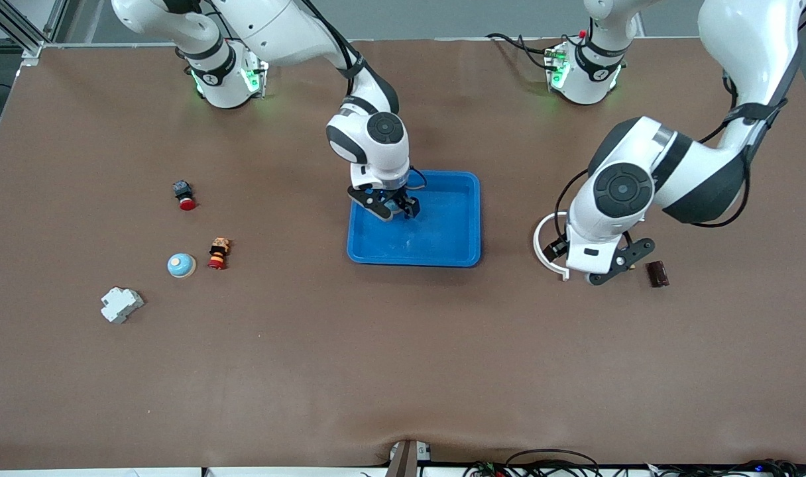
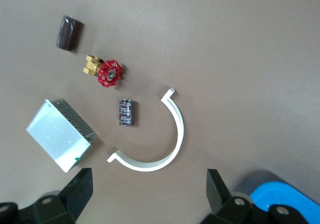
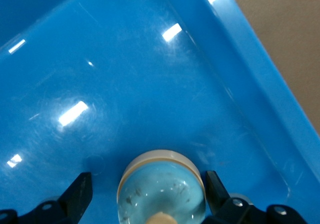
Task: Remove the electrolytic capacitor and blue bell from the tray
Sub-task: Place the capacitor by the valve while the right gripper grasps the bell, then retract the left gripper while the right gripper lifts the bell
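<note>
Right wrist view shows your right hand (image 3: 145, 196) low in the tray (image 3: 260, 73), fingers spread either side of the blue bell (image 3: 161, 186), nothing gripped. The dome is smooth and rounded, so I judge it may squirt out when you close. Your left hand (image 2: 147, 196) hovers open above the brown worktop (image 2: 240, 58), the electrolytic capacitor (image 2: 126, 113) lying below it.

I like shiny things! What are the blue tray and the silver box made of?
The tray looks like glossy plastic: bright light streaks reflect off its smooth blue floor. The silver box looks like metal, probably brushed sheet, with a fine mesh of holes on one face.
</note>
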Controlling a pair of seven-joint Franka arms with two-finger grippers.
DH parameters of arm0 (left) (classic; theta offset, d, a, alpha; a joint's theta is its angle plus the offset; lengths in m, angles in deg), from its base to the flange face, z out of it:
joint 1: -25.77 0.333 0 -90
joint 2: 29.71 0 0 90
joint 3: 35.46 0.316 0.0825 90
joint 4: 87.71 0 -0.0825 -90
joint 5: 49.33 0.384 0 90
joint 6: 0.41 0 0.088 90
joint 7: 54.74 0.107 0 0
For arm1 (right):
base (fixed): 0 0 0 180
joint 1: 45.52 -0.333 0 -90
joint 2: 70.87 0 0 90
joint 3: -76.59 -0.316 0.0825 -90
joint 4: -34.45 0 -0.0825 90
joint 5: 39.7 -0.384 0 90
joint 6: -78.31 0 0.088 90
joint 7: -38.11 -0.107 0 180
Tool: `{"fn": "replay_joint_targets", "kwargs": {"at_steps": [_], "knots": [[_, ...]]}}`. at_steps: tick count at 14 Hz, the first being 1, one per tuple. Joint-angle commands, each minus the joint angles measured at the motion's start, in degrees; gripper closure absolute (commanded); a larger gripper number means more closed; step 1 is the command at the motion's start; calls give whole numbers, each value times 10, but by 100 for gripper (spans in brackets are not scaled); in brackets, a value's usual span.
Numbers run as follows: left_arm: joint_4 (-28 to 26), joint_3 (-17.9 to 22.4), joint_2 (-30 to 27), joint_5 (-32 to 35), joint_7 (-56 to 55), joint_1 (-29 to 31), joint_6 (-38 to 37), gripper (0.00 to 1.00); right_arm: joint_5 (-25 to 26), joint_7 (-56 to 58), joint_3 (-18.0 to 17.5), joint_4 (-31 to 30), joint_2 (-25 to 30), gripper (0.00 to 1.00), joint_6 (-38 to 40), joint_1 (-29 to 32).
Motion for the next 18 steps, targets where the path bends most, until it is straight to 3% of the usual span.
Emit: {"fn": "replay_joint_targets", "kwargs": {"at_steps": [1, 2, 3, 4, 6, 7, 10, 14, 16, 18], "knots": [[59, -10, -3, -13, 56, 5, -48, 0, 16, -20, 8, 12, -7, 0, 3, -12], [70, -11, -4, -13, 78, 5, -56, 0, 16, -20, 8, 12, -7, 0, 3, -14], [82, -10, -7, -13, 95, 6, -68, 0, 16, -20, 8, 12, -7, 9, 3, -16], [98, -10, -10, -13, 114, 7, -80, 0, 16, -20, 8, 12, -6, 31, 3, -16], [127, -8, -10, -12, 157, 9, -93, 0, 15, -19, 7, 14, -5, 96, 4, -10], [131, -9, -10, -10, 175, 16, -93, 0, 13, -20, 7, 16, -4, 100, 4, -10], [152, -7, -11, -6, 243, 21, -93, 0, 11, -13, 7, 24, 10, 100, 17, -2], [169, 11, -11, -7, 298, 19, -88, 0, 6, 70, 2, 44, 56, 100, 107, 49], [166, 105, -60, -33, 345, -38, -86, 0, 3, 134, 1, 45, 80, 100, 133, 85], [165, 198, -102, -110, 388, -86, -86, 0, -16, 223, 1, 45, 102, 100, 160, 129]]}}
